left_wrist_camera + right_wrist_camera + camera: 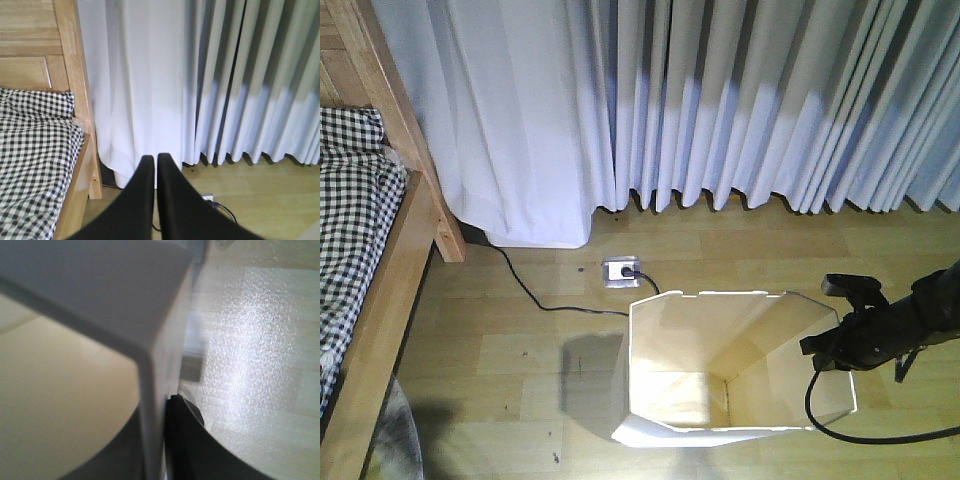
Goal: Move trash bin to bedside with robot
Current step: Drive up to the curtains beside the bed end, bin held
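Observation:
The white trash bin (665, 360) with its angular rim and cream inside stands on the wooden floor at lower centre of the front view. My right gripper (834, 348) is shut on the bin's right rim. In the right wrist view the thin bin wall (107, 305) runs between the jaws of the right gripper (157, 407), one black finger (182, 440) outside and one inside. The bed (360, 230), with a wooden frame and checked bedding, lies at the left, a short stretch of floor from the bin. My left gripper (155, 159) is shut on nothing, pointing at the curtain beside the bed (35, 150).
Long white curtains (720, 100) hang along the far wall. A floor socket (622, 270) with a black cable (535, 295) lies just behind the bin. A black cable (860, 435) trails from my right arm. The bed's corner post (445, 235) stands at the left.

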Tool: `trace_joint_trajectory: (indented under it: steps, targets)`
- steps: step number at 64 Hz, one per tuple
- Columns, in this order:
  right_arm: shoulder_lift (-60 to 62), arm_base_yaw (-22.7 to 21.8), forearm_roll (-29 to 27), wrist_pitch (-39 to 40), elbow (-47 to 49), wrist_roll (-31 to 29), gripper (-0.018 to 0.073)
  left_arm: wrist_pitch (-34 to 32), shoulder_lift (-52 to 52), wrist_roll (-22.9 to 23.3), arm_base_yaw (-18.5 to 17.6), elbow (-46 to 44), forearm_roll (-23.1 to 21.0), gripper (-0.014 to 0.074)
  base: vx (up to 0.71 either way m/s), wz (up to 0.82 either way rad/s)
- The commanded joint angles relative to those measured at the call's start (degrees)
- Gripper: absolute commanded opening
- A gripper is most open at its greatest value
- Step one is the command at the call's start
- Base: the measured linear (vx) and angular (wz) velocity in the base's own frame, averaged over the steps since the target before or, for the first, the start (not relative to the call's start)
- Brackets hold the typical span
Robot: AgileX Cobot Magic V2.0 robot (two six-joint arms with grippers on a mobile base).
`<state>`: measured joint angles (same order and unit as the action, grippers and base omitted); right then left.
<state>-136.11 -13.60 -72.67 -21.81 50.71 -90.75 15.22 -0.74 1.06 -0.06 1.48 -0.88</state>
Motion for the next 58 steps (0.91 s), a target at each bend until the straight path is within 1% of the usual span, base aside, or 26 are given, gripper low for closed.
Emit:
trace_joint_trajectory:
  steps: [1,58]
  targets:
    - [4.3,-0.1,-2.1,-10.4,0.6,0.0,-0.0005,-4.0,-0.8,0.3,-0.1,1.1,-0.2,-0.0006,0.16,0.05]
    - [4.3,-0.1,-2.1,-10.4,0.6,0.0,-0.0005,-4.0,-0.8,0.3,-0.1,1.1,-0.2,-0.0006,0.14,0.03]
